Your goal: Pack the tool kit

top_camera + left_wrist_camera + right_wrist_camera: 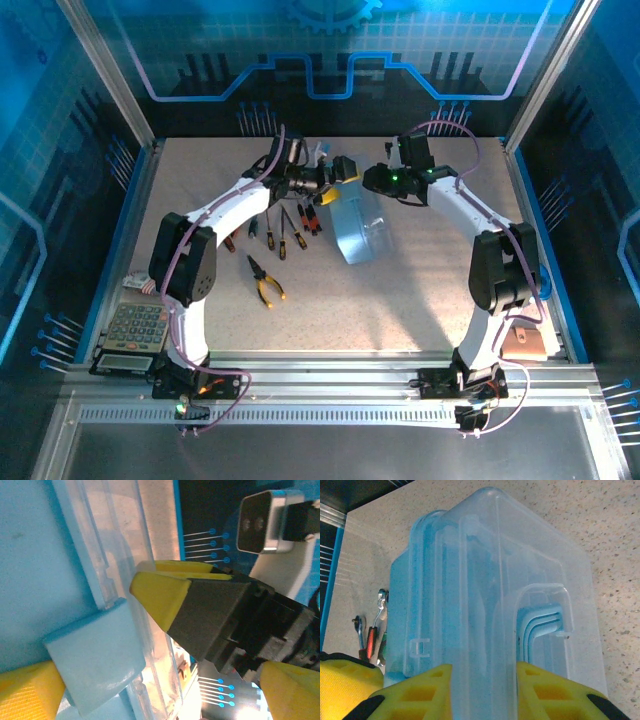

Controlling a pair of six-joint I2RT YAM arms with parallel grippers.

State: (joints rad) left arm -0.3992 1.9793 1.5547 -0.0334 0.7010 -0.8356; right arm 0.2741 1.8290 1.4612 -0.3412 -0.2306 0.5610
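Nearest the arm bases, the yellow-handled pliers (266, 283) lay on the table (420, 290), with the screwdrivers (285, 228) in a loose row just beyond them. Farther out sat the pale-blue box (358, 232), its far edge pinched between the yellow fingers of the right gripper (481, 695), while the left gripper (346, 168) hung just beside it, claw spread wide

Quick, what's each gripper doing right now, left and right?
Left gripper: open, fingers spread wide, holding nothing.
Right gripper: closed on the edge of the tool kit box.
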